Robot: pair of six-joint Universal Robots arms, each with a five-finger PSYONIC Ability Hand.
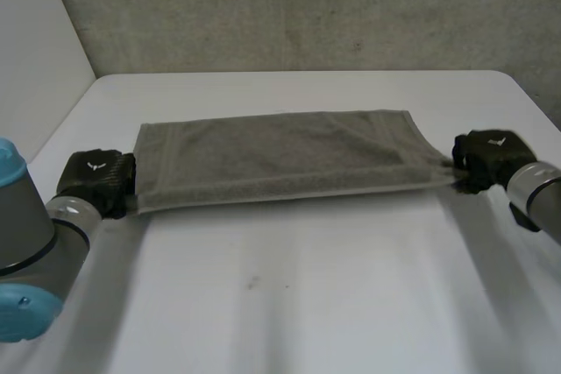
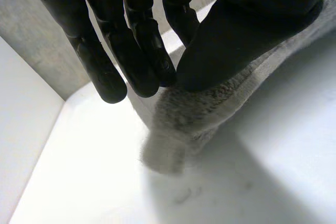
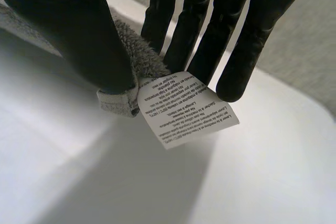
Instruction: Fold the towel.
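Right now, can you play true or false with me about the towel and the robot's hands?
1. The towel is grey. True.
2. The left hand holds nothing. False: its thumb and fingers pinch a corner of the towel.
3. A white label sticks out at the corner that the right hand pinches. True.
4. The towel is scrunched into a ball. False: it is spread out wide between the two hands, over the white table.
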